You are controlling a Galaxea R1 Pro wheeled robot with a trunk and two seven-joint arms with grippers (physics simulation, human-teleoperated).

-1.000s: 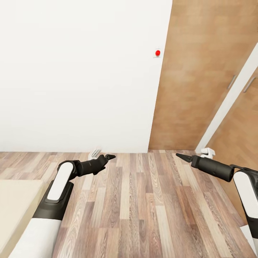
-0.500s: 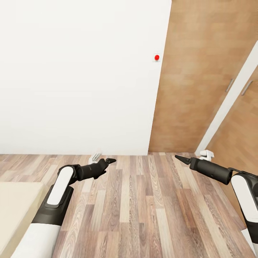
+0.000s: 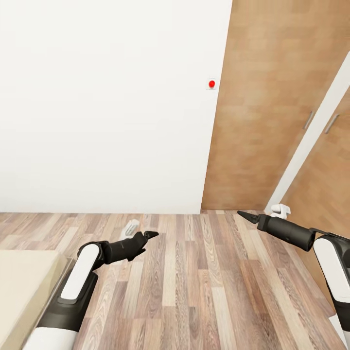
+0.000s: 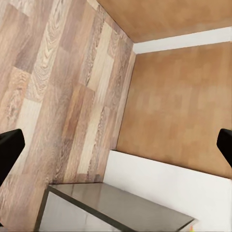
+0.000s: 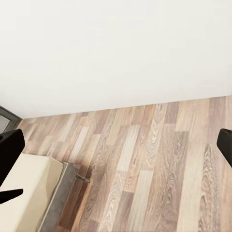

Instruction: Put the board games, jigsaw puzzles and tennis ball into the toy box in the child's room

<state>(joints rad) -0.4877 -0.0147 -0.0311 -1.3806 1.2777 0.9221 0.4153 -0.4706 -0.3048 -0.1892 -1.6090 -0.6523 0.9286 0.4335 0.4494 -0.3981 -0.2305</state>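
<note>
The toys, the toy box and the table are out of view. My left gripper hangs open over the wood plank floor, nothing between its fingers. My right gripper is open too, held out over the floor near the wooden doors. In the left wrist view the dark fingertips sit far apart at the picture's edges. The right wrist view shows the same wide gap between its fingertips. A beige bed corner lies beside my left arm; that bed has a grey frame.
A white wall stands straight ahead, with a red button near its edge. Wooden doors with metal handles fill the right side. A small white fitting sits on each of my wrists. A grey-topped piece stands near the wooden doors.
The camera has shifted, so the wall base sits a little lower in the picture. My left arm has dropped lower; the right arm has hardly moved.
</note>
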